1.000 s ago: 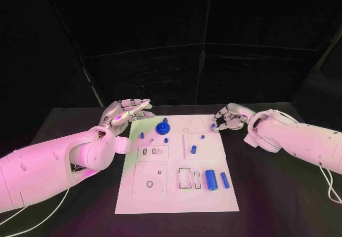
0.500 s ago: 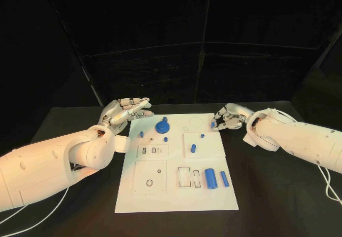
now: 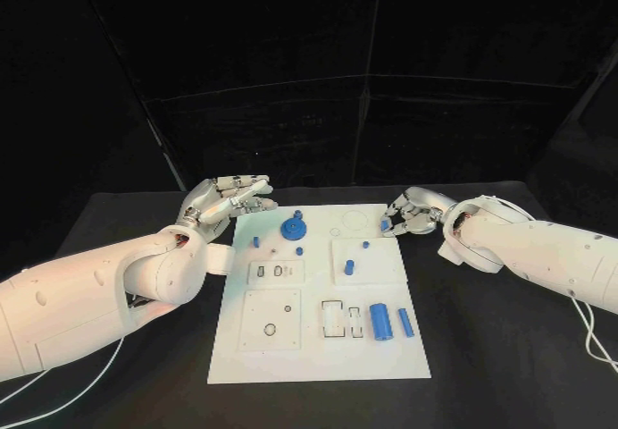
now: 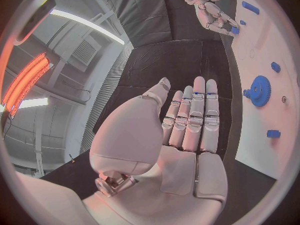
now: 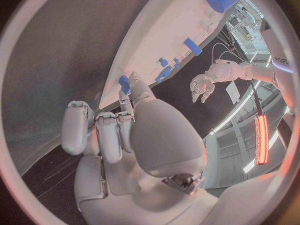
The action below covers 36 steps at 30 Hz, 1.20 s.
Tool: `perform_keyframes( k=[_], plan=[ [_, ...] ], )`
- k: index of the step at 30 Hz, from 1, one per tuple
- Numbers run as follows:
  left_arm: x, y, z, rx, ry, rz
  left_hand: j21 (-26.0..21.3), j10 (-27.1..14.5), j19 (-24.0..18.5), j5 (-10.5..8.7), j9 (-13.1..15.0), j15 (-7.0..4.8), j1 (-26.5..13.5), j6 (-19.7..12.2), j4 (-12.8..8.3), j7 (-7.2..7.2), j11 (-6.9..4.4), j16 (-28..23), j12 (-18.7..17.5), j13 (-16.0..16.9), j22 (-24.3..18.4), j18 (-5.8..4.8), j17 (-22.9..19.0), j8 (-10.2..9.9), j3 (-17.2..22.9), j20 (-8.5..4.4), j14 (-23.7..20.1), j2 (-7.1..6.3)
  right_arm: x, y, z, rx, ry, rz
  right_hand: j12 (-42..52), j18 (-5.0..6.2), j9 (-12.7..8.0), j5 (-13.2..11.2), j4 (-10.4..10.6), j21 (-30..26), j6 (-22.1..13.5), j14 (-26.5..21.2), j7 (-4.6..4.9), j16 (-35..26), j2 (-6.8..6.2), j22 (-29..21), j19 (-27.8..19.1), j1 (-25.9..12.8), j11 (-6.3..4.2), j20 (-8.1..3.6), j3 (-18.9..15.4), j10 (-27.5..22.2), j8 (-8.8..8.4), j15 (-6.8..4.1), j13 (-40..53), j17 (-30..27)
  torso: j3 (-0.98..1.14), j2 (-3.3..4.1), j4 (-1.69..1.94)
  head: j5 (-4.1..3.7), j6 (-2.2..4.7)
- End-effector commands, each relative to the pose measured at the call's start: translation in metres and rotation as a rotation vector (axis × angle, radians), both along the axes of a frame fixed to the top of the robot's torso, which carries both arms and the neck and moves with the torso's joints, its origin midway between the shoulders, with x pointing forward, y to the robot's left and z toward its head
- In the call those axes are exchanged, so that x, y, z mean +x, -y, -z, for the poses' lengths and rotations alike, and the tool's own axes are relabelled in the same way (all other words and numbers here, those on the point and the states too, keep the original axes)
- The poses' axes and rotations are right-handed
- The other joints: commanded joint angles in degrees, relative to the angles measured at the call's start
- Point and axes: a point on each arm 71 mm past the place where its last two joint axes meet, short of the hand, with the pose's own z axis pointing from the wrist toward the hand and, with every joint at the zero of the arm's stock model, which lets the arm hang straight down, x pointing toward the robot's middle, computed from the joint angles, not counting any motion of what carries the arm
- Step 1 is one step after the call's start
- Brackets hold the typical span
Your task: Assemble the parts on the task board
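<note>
In the head view the task board (image 3: 322, 304) lay mid-worktop (image 3: 515, 357), and the right hand (image 3: 410, 214) sat at its 1 o'clock corner, fingers curled around a small blue peg (image 3: 385, 227) pinched at the fingertips, just over the board's edge. The left hand (image 3: 226, 204) hovered off the 11 o'clock corner, released, fingers straight and holding nothing. The blue gear (image 3: 295, 230) stood on the board between the hands, nearer the left. In the left wrist view the left hand (image 4: 187, 130) showed an empty flat palm, the gear (image 4: 259, 91) just beyond its fingertips. In the right wrist view the right hand (image 5: 119, 135) was clenched on the peg (image 5: 125, 84), whose long axis ran roughly along the fingers; its seat probably lay toward 1 o'clock from this hand
</note>
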Motion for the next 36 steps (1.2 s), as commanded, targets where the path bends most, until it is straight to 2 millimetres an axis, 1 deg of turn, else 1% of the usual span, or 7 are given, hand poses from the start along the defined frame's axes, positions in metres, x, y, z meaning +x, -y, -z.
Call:
perform_keyframes(
  k=[1, 11, 16, 22, 27, 31, 36],
  plan=[
    [0.0, 0.001, -0.001, -0.005, 0.005, 0.009, -0.14, 0.02, 0.42, 0.07, -0.07, 0.06, 0.19, -0.06, -0.36, 0.31, 0.26, -0.18, -0.18, -0.06, -0.06, 0.76, 0.1, -0.19, -0.11, -0.05, 0.3, 0.61, 0.0, -0.002, 0.0, -0.005, -0.002, -0.005, -0.19, 0.12, -0.02, -0.36, -0.05, 0.38, 0.46, 5.19, 0.03, 0.33, 0.85, 0.13, 0.55, -0.04, -0.33, -0.04, 0.32, 2.31, 0.21, -0.54, 7.29, 11.48, 0.01, -0.01, -0.03, -0.07, -0.13],
    [0.0, 0.001, -0.001, -0.005, 0.004, 0.009, -0.14, 0.02, 0.42, 0.07, -0.07, 0.06, 0.19, -0.06, -0.36, 0.31, 0.26, -0.18, -0.18, -0.06, -0.06, 0.76, 0.1, -0.19, -0.11, -0.05, 0.3, 0.61, 0.002, -0.002, 0.0, -0.006, 0.001, 0.004, -0.08, 0.11, 0.14, -0.61, -0.21, 0.49, 2.76, 5.18, -0.79, 0.32, 2.32, 0.3, 0.65, -0.77, -0.99, -0.41, 1.94, 2.46, 1.03, -1.03, 7.42, 11.44, 0.01, -0.03, 0.0, -0.2, -0.35],
    [0.0, 0.0, -0.001, -0.004, 0.004, 0.008, -0.2, 0.02, 0.43, 0.07, -0.07, 0.08, 0.16, -0.07, -0.4, 0.33, 0.28, -0.24, -0.24, -0.06, -0.09, 0.76, 0.11, -0.24, -0.11, -0.05, 0.3, 0.62, 0.002, -0.003, 0.0, -0.011, 0.012, 0.013, -0.18, 0.12, 0.42, -0.69, -0.85, 0.47, 4.61, 5.16, -1.63, 0.27, 2.36, 0.28, 0.66, -0.91, -1.73, -0.94, 2.9, 2.46, 1.79, -1.65, 7.36, 11.35, 0.07, -0.05, -0.02, -0.4, -0.35],
    [0.0, 0.0, -0.001, -0.004, 0.004, 0.007, -0.2, 0.02, 0.43, 0.07, -0.07, 0.08, 0.16, -0.07, -0.4, 0.33, 0.28, -0.24, -0.24, -0.06, -0.09, 0.76, 0.11, -0.24, -0.11, -0.05, 0.3, 0.62, 0.001, -0.003, -0.003, -0.016, 0.056, 0.013, -0.02, 0.0, 0.56, -0.84, -1.51, 0.71, 5.47, 5.19, -2.05, 0.32, 2.71, 0.85, 0.98, -0.73, -2.14, -1.35, 4.03, 2.67, 2.07, -2.05, 7.57, 11.51, 0.05, -0.06, -0.08, -0.4, -0.35],
    [0.0, -0.001, -0.001, -0.002, 0.003, 0.004, -0.2, 0.02, 0.43, 0.07, -0.07, 0.08, 0.16, -0.07, -0.4, 0.33, 0.28, -0.24, -0.24, -0.06, -0.09, 0.76, 0.11, -0.24, -0.11, -0.05, 0.3, 0.62, -0.009, -0.006, -0.011, 0.005, 0.114, -0.009, 0.09, -0.26, 0.52, -0.36, -1.05, 1.24, 5.47, 5.26, -2.07, 0.42, 1.7, 2.07, 1.63, -2.47, -2.19, -1.52, 3.74, 2.83, 1.88, -2.14, 7.72, 11.78, 0.05, -0.17, -0.02, -0.43, -0.3],
    [0.0, -0.004, -0.001, 0.002, 0.001, -0.005, -0.24, 0.02, 0.44, 0.07, -0.07, 0.09, 0.13, -0.06, -0.4, 0.35, 0.29, -0.28, -0.28, -0.06, -0.11, 0.75, 0.13, -0.27, -0.1, -0.04, 0.3, 0.65, -0.022, -0.016, -0.02, 0.034, 0.165, -0.035, -0.05, -0.34, 0.53, -0.2, -1.08, 1.43, 5.58, 5.27, -2.15, 0.44, 1.56, 2.5, 1.86, -2.64, -2.25, -1.56, 3.84, 2.74, 1.88, -2.19, 7.58, 11.82, -0.06, -0.44, -0.47, -0.58, -0.11],
    [0.0, -0.006, -0.001, 0.004, 0.001, -0.009, -0.25, 0.02, 0.44, 0.07, -0.07, 0.09, 0.11, -0.06, -0.4, 0.37, 0.3, -0.29, -0.29, -0.06, -0.11, 0.75, 0.13, -0.27, -0.11, -0.04, 0.31, 0.66, -0.039, -0.036, -0.031, 0.068, 0.217, -0.067, -0.48, -0.34, 0.57, 0.37, -1.32, 1.43, 5.83, 5.28, -2.26, 0.47, 1.26, 2.52, 1.87, -2.72, -2.35, -1.65, 4.19, 2.39, 1.9, -2.28, 7.15, 11.92, -0.26, -0.94, -0.62, -0.56, -0.49]
  ],
)
